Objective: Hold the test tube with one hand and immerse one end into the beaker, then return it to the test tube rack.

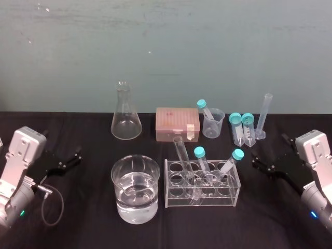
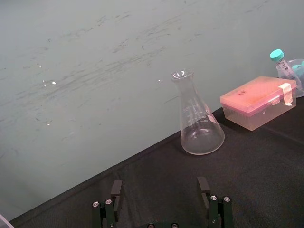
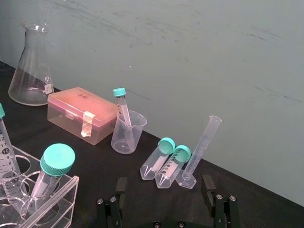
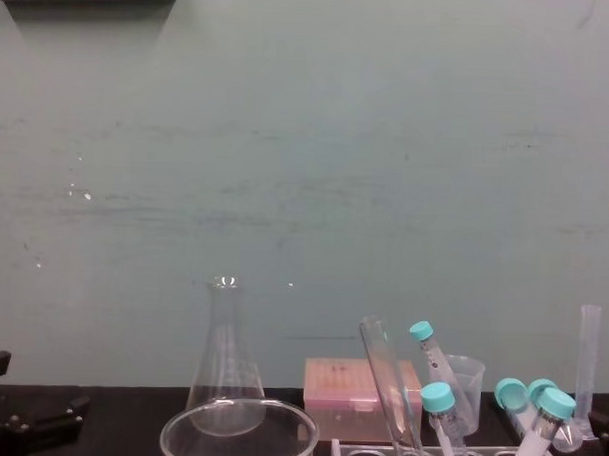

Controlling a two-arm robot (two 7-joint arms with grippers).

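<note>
Leaning in the second hole from the left of the test tube rack, the test tube is ungrasped, so I judge nothing done: pickup, dip in the beaker beside the rack, and return all remain. My left gripper and right gripper sit well apart, both spread and empty.

Left arm: boxy silver-grey wrist housing, matte black left claw, thin dark cable looped beside it, small green indicator light. Right arm: matching silver-grey housing, black right claw, blue indicator light. Flat black fingers carry silver screw heads at their bases.
</note>
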